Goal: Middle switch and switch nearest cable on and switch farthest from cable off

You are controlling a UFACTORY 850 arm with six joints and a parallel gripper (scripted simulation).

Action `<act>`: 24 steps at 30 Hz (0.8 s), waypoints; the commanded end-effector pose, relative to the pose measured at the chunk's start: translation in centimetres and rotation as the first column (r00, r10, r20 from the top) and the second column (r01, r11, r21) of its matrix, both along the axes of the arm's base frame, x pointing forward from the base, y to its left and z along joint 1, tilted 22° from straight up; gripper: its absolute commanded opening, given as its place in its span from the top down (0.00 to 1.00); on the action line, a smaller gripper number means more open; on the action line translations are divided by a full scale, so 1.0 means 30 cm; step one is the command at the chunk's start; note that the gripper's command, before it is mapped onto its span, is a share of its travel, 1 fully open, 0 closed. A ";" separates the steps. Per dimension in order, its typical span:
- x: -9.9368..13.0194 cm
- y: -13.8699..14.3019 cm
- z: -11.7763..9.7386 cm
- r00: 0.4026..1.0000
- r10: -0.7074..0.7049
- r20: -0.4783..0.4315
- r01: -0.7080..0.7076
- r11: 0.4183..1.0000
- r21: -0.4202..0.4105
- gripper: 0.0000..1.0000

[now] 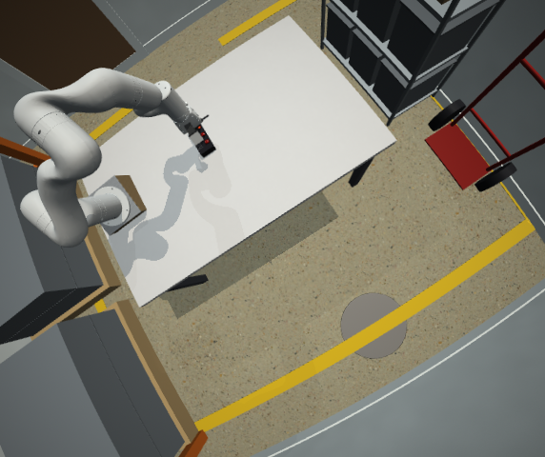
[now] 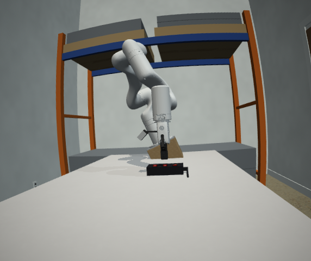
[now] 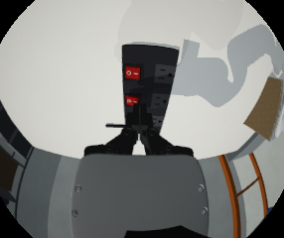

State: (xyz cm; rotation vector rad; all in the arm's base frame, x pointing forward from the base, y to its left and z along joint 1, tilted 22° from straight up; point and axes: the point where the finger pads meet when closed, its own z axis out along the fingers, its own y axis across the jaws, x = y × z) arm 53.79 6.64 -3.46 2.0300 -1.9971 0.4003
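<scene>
Lying flat on white surface (image 2: 155,213), right way up: black power strip (image 2: 165,170), near arm base side. Three red switches (image 2: 164,165) showing along top; cable stub (image 2: 186,171) sticking out at right end in exterior view. Jaws clenched on nothing, pointing down, hanging over strip. Gripper (image 2: 163,155) sitting above middle switch; contact unclear. Wrist view showing two switches beyond fingertips.

White rounded arm (image 2: 138,70); black gripper (image 2: 163,153); grey screwed wrist housing (image 3: 141,192).
</scene>
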 end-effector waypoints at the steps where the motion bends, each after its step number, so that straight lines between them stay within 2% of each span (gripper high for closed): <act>1: 0.004 -0.006 -0.019 1.000 0.000 0.002 0.000 1.000 0.000 1.00; 24: 0.006 -0.021 -0.060 1.000 0.000 0.002 0.000 1.000 0.000 1.00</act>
